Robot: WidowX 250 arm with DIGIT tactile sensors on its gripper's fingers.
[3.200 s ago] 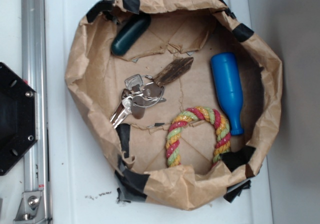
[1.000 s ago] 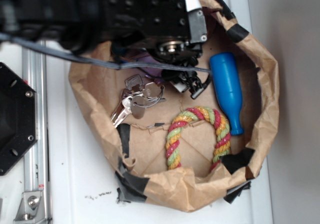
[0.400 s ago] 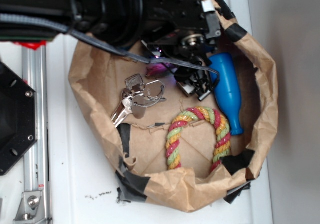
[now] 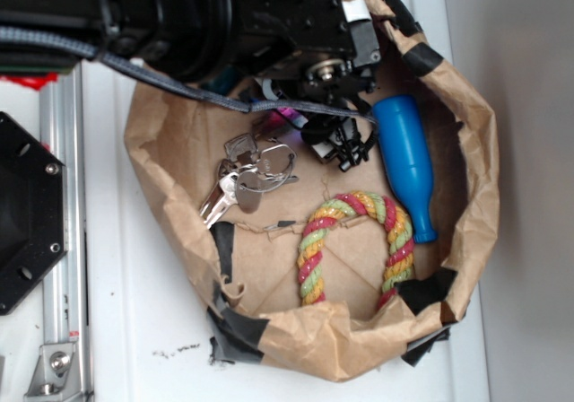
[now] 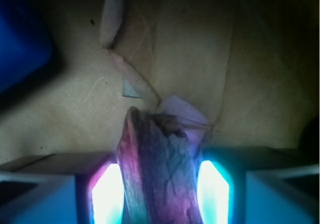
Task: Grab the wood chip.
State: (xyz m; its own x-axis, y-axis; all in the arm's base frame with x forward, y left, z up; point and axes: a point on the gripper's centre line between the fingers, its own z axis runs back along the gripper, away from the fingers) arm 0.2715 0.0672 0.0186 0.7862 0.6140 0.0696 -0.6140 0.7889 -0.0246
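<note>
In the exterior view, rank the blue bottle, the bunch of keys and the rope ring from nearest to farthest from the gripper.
Measured from the gripper:
1. Blue bottle, just to its right in the picture, nearly touching.
2. Bunch of keys, to its left on the bag floor.
3. Rope ring, below it; its top arc is about as near as the keys, so 2 and 3 are close.

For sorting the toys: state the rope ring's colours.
Rope ring: pink, yellow and green bands, clearest in the exterior view.
</note>
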